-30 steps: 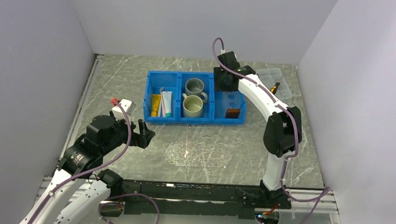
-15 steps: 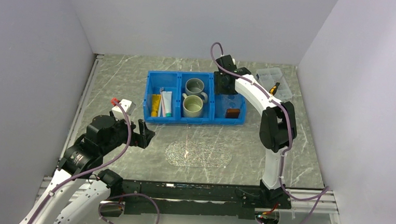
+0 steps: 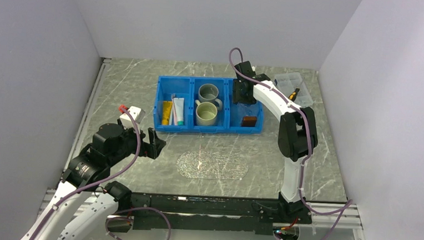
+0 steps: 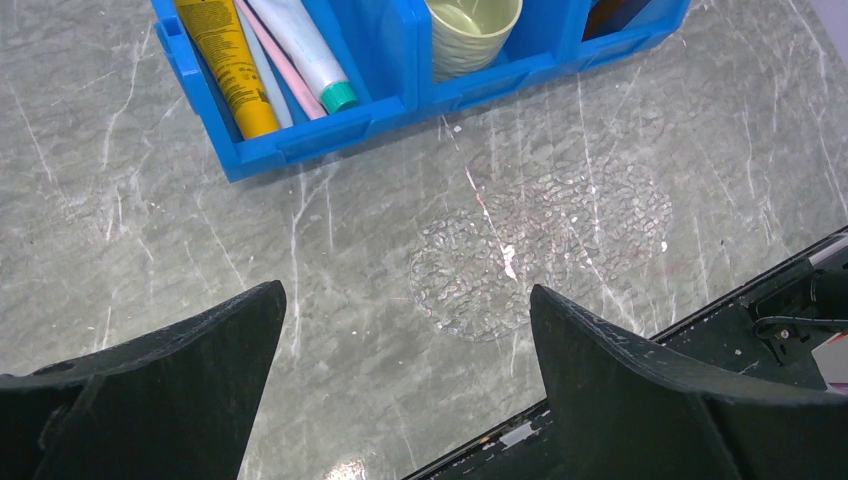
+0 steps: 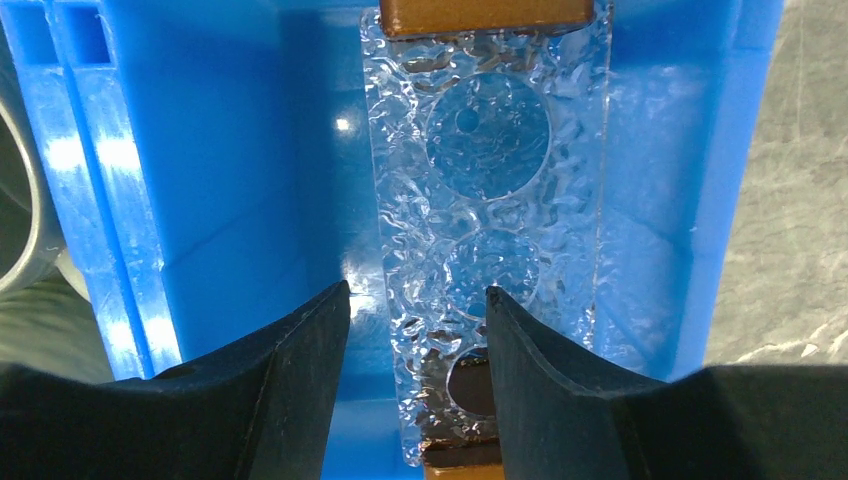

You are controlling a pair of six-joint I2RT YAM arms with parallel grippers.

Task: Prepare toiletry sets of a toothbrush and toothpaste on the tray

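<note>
The tray (image 5: 490,180), clear and bumpy with a brown block at each end, lies in the right compartment of the blue bin (image 3: 209,129). My right gripper (image 5: 416,292) is low in that compartment, open. The tray's left edge near its near brown handle (image 5: 460,455) lies between its fingers, and I cannot tell if they touch it. In the top view the right gripper (image 3: 242,94) covers the tray's far end (image 3: 248,109). The toothpaste (image 4: 300,45) and a slim pale toothbrush (image 4: 262,65) lie in the left compartment. My left gripper (image 4: 406,292) hangs open and empty over the table.
A yellow tube (image 4: 225,60) and a pink stick (image 4: 285,62) share the left compartment. Two mugs (image 3: 208,92) (image 3: 206,114) fill the middle one. A clear lidded box (image 3: 294,86) sits at the back right. A clear textured oval patch (image 3: 212,165) lies before the bin.
My right gripper has come down into the bin's right compartment over the tray, and its jaws have narrowed a little. The left arm has not moved.
</note>
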